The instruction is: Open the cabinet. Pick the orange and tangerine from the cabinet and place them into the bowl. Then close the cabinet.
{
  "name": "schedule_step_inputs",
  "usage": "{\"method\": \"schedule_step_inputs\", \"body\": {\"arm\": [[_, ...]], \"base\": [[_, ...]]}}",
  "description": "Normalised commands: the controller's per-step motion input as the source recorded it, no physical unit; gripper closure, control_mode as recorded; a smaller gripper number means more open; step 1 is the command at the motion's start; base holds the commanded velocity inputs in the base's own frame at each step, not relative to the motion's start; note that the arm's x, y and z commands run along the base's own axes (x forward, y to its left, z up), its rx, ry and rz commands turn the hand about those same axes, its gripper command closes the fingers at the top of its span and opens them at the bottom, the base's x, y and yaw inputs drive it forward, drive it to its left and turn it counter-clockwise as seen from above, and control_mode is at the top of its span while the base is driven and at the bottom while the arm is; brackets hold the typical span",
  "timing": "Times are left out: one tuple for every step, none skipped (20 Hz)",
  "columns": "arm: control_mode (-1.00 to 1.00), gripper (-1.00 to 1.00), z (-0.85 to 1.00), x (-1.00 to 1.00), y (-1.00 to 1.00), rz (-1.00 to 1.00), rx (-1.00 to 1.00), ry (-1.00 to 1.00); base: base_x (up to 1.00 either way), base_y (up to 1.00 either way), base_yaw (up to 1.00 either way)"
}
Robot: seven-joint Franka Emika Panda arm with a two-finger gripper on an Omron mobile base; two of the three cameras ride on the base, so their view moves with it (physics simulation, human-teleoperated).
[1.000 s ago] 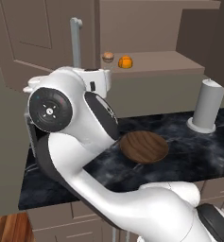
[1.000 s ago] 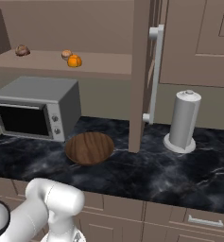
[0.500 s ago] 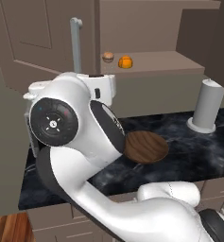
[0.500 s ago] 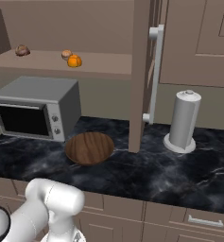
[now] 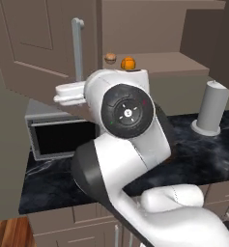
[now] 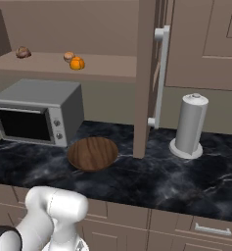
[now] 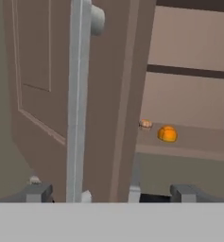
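The cabinet (image 5: pixel 34 43) stands with both doors swung open. In the hand view its left door's long silver handle (image 7: pixel 78 104) rises between my gripper's (image 7: pixel 111 194) widely spread fingertips (image 7: pixel 38 191), with no touch showing. The orange (image 7: pixel 168 134) (image 6: pixel 77 62) (image 5: pixel 128 63) lies on the cabinet shelf. A smaller, paler fruit, apparently the tangerine (image 7: pixel 145 124) (image 6: pixel 68 56) (image 5: pixel 110 57), sits just beside it. The dark wooden bowl (image 6: pixel 93 153) rests empty on the counter under the shelf, next to the microwave; my arm hides it in the left base view.
A silver microwave (image 6: pixel 36 112) stands on the black marble counter (image 6: pixel 151 181) at the left. A grey upright cylinder (image 6: pixel 190 126) stands at the right. The right door (image 6: pixel 146 73) juts edge-on over the counter. A brown lump (image 6: pixel 23 52) lies far left on the shelf.
My arm's big joint has swung right in the left base view and now covers the bowl. The doors and fruit have not moved.
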Motion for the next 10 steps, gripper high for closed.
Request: {"method": "schedule_step_inputs", "body": {"arm": [[-1.00,-1.00,0.00,-0.03,-0.42,0.22,0.00,0.06],[-1.00,-1.00,0.00,0.00,-0.37,0.23,0.00,0.06],[-1.00,-1.00,0.00,0.00,-0.39,0.24,0.00,0.07],[-1.00,-1.00,0.00,0.00,-0.35,0.26,0.00,0.07],[-1.00,-1.00,0.00,0.00,-0.44,0.31,0.00,0.06],[-1.00,-1.00,-0.01,0.00,-0.43,0.34,0.00,0.05],[-1.00,-1.00,-0.03,0.00,-0.40,0.33,0.00,0.03],[-1.00,-1.00,-0.04,0.00,-0.37,0.33,0.00,0.03],[-1.00,-1.00,-0.07,0.00,-0.36,0.34,0.00,0.03],[-1.00,-1.00,-0.09,0.00,-0.36,0.34,0.00,0.03]], "base": [[0.00,0.00,0.00],[0.00,0.00,0.00],[0.00,0.00,0.00],[0.00,0.00,0.00],[0.00,0.00,0.00],[0.00,0.00,0.00],[0.00,0.00,0.00],[0.00,0.00,0.00],[0.00,0.00,0.00],[0.00,0.00,0.00]]}}
